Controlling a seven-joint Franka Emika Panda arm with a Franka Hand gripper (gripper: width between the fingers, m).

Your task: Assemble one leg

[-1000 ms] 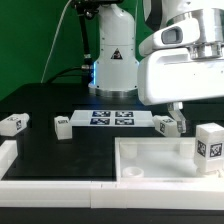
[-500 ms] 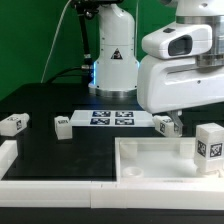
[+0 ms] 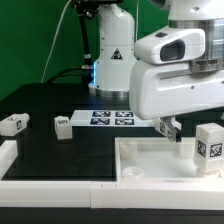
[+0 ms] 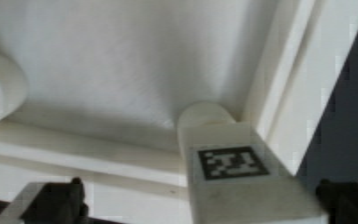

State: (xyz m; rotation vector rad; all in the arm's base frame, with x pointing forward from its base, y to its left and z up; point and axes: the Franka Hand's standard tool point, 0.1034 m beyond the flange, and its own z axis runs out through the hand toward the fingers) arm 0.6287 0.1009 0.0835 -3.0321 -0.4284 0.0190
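White hard-plastic leg point(image 4: 229, 150), probably light, stiff and slick, stands below my tool point(image 4: 197, 204), spread wide and empty; I'd pinch its flat opposite sides.

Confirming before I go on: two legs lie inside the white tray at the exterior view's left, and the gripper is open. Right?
Not quite. The exterior view shows the far-left leg and the second leg lying on the black table, outside the white tray. The gripper is open, as you said.
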